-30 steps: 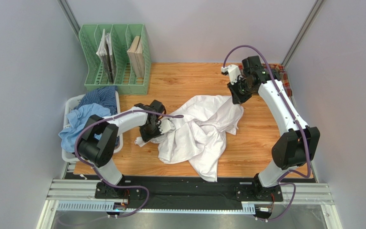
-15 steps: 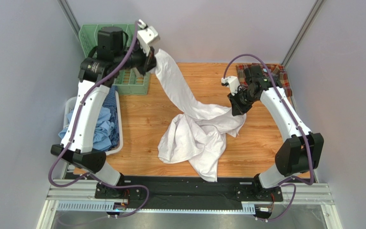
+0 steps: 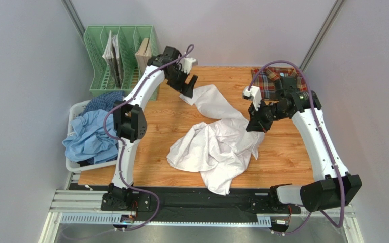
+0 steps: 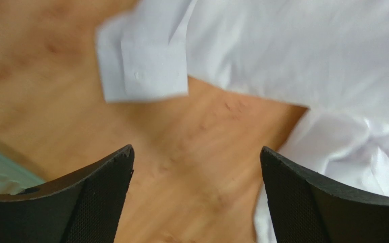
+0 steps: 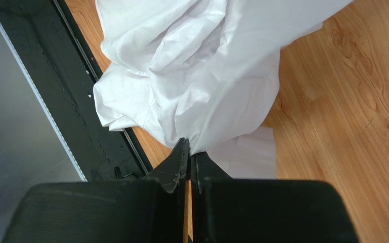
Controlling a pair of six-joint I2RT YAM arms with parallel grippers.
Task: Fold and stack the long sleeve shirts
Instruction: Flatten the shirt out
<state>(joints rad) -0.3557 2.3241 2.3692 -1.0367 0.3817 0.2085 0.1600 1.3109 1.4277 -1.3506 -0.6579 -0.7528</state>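
Note:
A plain white long sleeve shirt (image 3: 217,147) lies crumpled mid-table, one sleeve stretched toward the back left. Its buttoned cuff (image 4: 146,71) rests flat on the wood. My left gripper (image 3: 186,87) hovers open just over that cuff, with only bare table between its fingers (image 4: 105,192). My right gripper (image 3: 254,125) is shut on the shirt's right edge, and white cloth (image 5: 201,76) bunches out from its closed tips (image 5: 189,147). A plaid shirt (image 3: 268,81) lies at the back right. A light blue shirt (image 3: 87,139) and a dark blue checked shirt (image 3: 105,101) fill the basket.
The white plastic basket (image 3: 77,107) sits at the table's left edge. A green file rack (image 3: 120,55) with books stands at the back left corner. Grey walls enclose the table, and a black rail (image 5: 80,101) runs along the near edge.
The left arm came down from its raised pose and opened, leaving the sleeve on the table. The right gripper moved toward the near side, still gripping the shirt's edge.

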